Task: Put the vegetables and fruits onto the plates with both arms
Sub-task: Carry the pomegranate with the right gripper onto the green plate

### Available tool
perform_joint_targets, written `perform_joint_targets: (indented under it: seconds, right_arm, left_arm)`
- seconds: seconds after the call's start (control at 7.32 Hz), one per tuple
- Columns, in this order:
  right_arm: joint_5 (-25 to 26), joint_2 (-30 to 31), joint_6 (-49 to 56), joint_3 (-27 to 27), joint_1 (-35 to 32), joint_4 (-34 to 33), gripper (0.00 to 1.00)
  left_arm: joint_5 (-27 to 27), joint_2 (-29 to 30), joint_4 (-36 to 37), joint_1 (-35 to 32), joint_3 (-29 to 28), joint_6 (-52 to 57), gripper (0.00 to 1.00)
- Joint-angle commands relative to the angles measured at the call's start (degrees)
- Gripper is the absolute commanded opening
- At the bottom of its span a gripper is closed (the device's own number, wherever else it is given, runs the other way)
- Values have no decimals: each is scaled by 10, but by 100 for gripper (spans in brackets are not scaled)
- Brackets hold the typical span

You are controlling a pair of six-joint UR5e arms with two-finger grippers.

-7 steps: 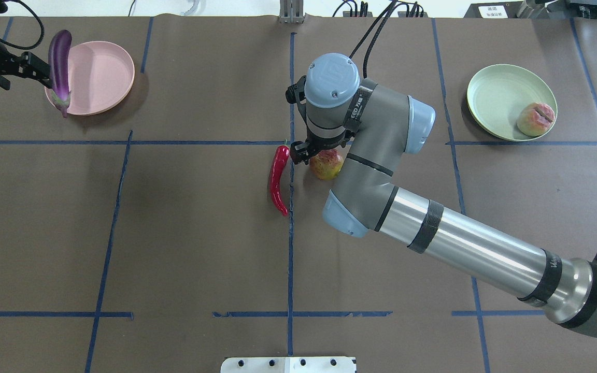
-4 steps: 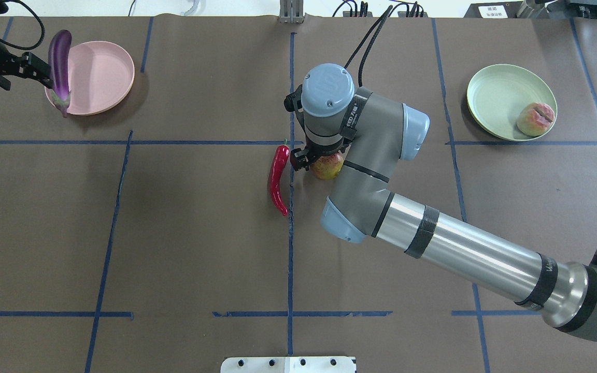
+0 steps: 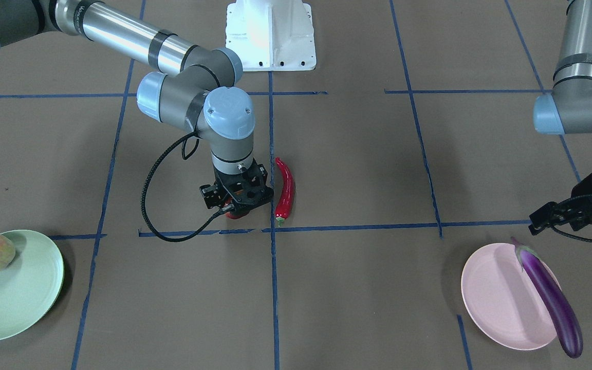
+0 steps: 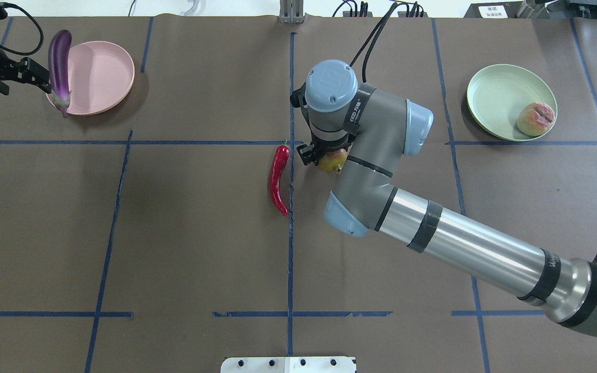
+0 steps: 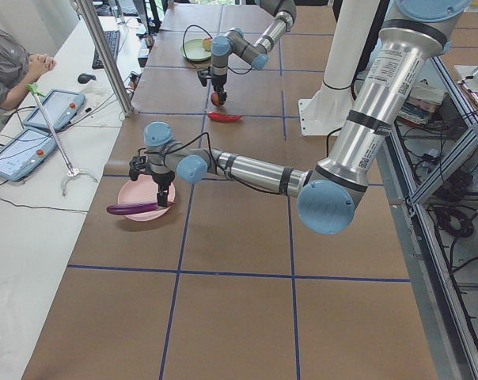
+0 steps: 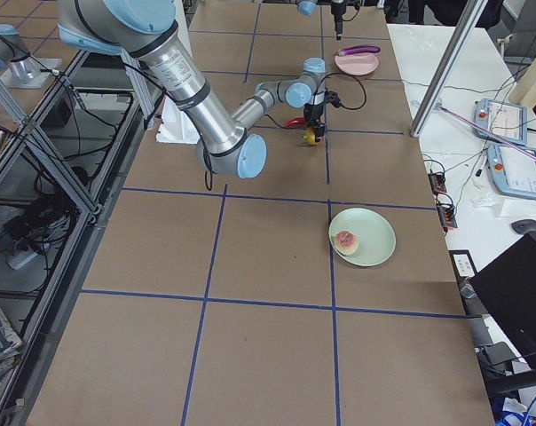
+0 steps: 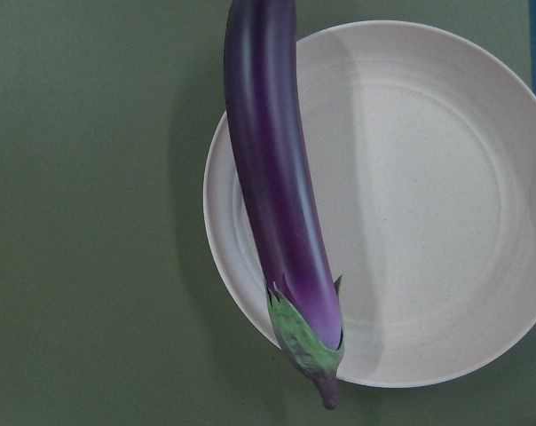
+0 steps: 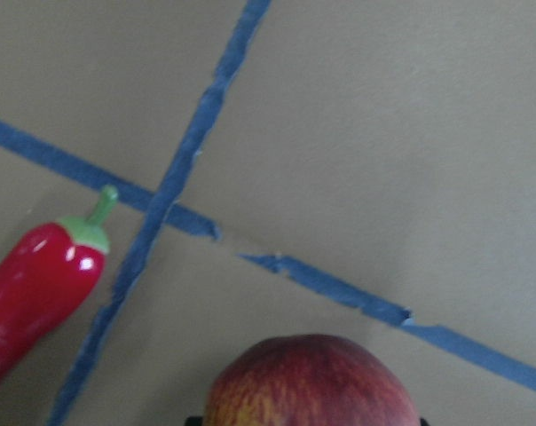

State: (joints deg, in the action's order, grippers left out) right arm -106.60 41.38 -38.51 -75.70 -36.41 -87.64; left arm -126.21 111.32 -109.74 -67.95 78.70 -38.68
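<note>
Pomegranate (image 4: 332,161) has shifted slightly, clamped in the right pincer (image 3: 235,208); left pincer (image 4: 39,76): wide open.

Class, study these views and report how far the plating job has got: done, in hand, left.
Done: the peach sits on the green plate, and the eggplant lies across the rim of the pink plate. In hand: the right gripper grips the pomegranate beside the chili. Left: the pomegranate needs a plate, and the chili lies untouched on the table.

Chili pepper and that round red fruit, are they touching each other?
Apart. The right wrist view shows a strip of bare brown table between the chili pepper and the pomegranate.
</note>
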Motion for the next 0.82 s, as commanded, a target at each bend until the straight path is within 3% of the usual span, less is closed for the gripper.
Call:
perform_joint_targets:
  seconds: [0.0, 0.68]
  right_arm:
    - [-49, 8, 14, -1, -80, -13, 8]
    - [-87, 156, 435, 6, -274, 17, 11]
  left_arm:
    - [0, -1, 0, 1, 0, -1, 100]
    - [1, -1, -1, 4, 1, -10, 100]
